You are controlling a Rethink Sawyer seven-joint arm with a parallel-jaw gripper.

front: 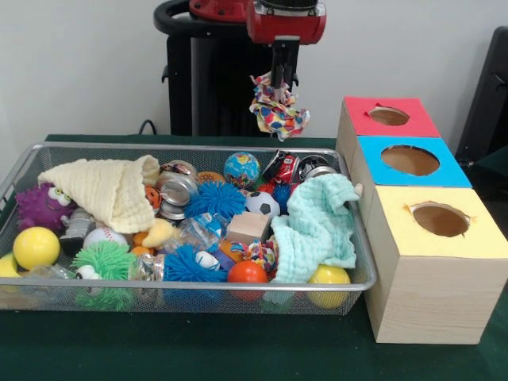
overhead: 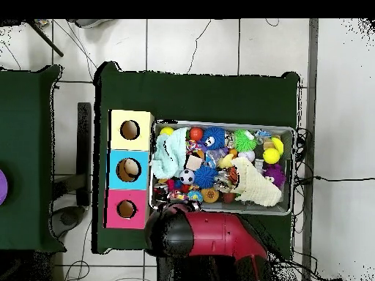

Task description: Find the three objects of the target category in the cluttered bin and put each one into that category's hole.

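Observation:
My gripper (front: 279, 79) hangs from the red arm above the far right part of the wire mesh bin (front: 190, 148). It is shut on a crumpled multicoloured dotted cloth (front: 278, 109), held clear above the toys. Another multicoloured item lies in the bin near the front, partly under the mint cloth (front: 317, 226). The yellow-topped box with its round hole (front: 440, 219) stands right of the bin, nearest the camera. In the overhead view the arm (overhead: 198, 234) covers the gripper; the bin (overhead: 293, 168) and the yellow box's hole (overhead: 130, 130) show.
A blue-topped box (front: 410, 160) and a red-topped box (front: 388, 117) stand behind the yellow one. The bin holds a cream cloth (front: 107, 190), spiky puffer balls (front: 214, 198), printed sports balls (front: 241, 168), cans (front: 176, 190) and a wooden block (front: 248, 226).

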